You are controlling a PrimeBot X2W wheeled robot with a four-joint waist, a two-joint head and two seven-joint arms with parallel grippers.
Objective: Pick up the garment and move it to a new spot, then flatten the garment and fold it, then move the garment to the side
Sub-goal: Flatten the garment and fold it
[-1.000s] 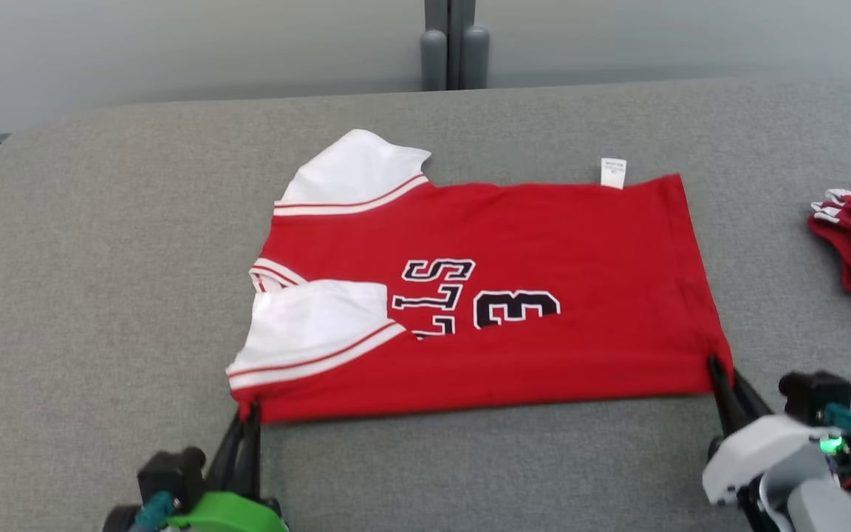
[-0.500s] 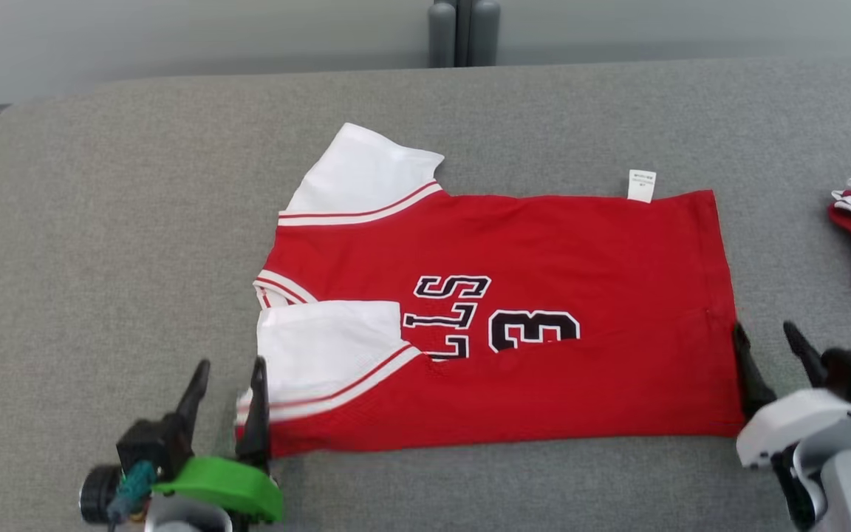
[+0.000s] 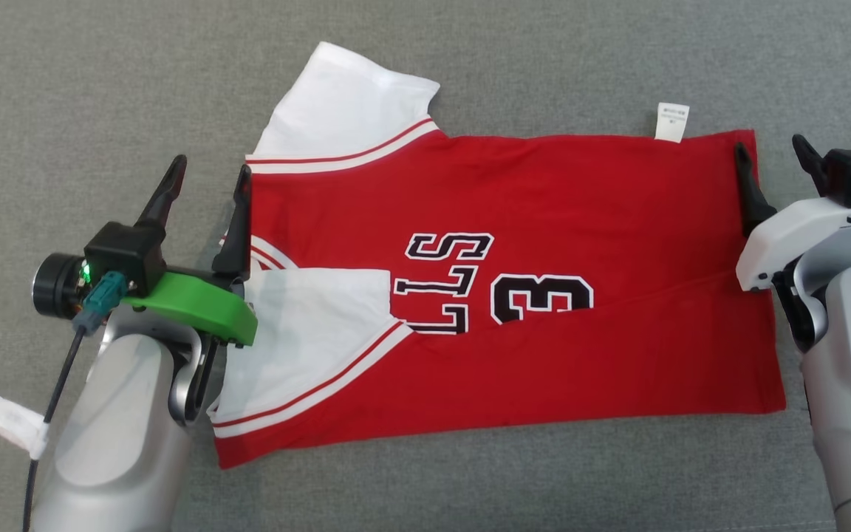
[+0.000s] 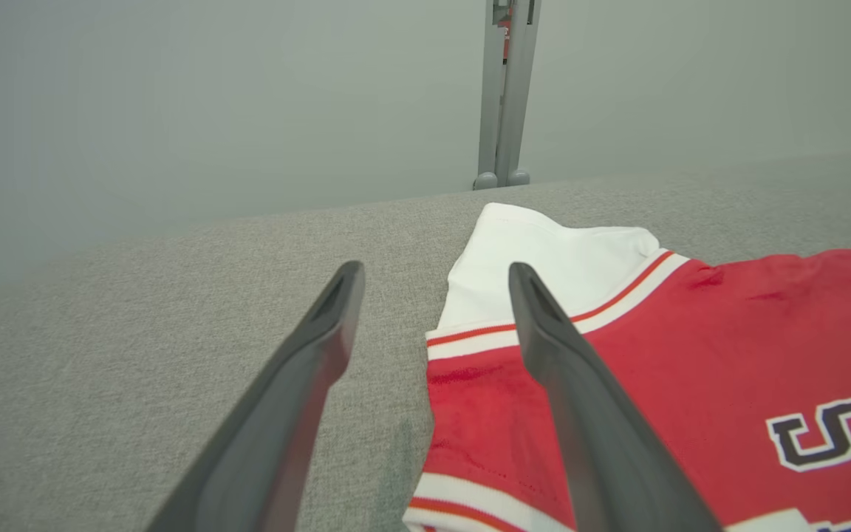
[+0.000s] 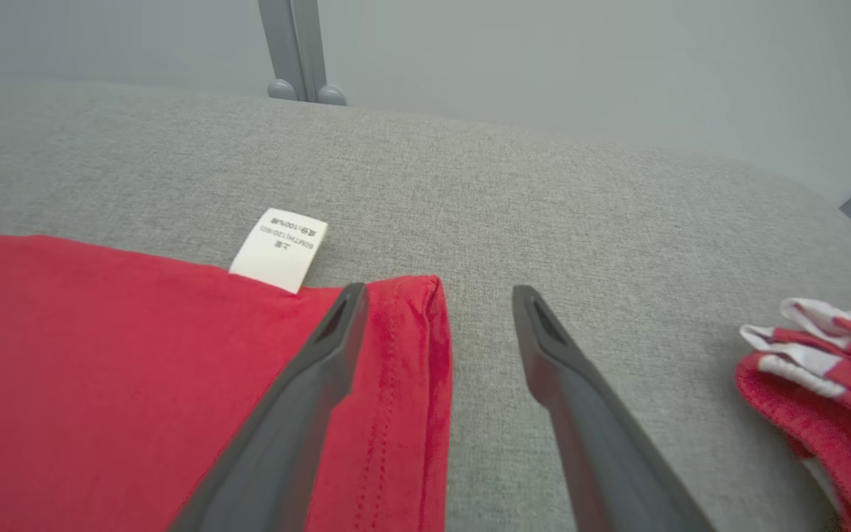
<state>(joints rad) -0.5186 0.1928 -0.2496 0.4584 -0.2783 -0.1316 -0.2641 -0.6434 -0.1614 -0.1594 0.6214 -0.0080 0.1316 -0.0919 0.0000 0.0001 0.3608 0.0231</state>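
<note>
Shirt (image 3: 544, 199) centre of table (image 3: 63, 89), folded lengthwise, neck end 9 o'clock, hem 3. Red knit, white sleeves (image 3: 344, 96): looks light, limp, grippy on felt-like grey top. I'd pinch far corners, 11 and 1. Left gripper (image 3: 211, 166), right gripper (image 3: 769, 144) wide open, empty, each straddling side edge.

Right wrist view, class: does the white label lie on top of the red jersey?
No, the white label sticks out past the edge of the red jersey and lies on the grey surface.
</note>
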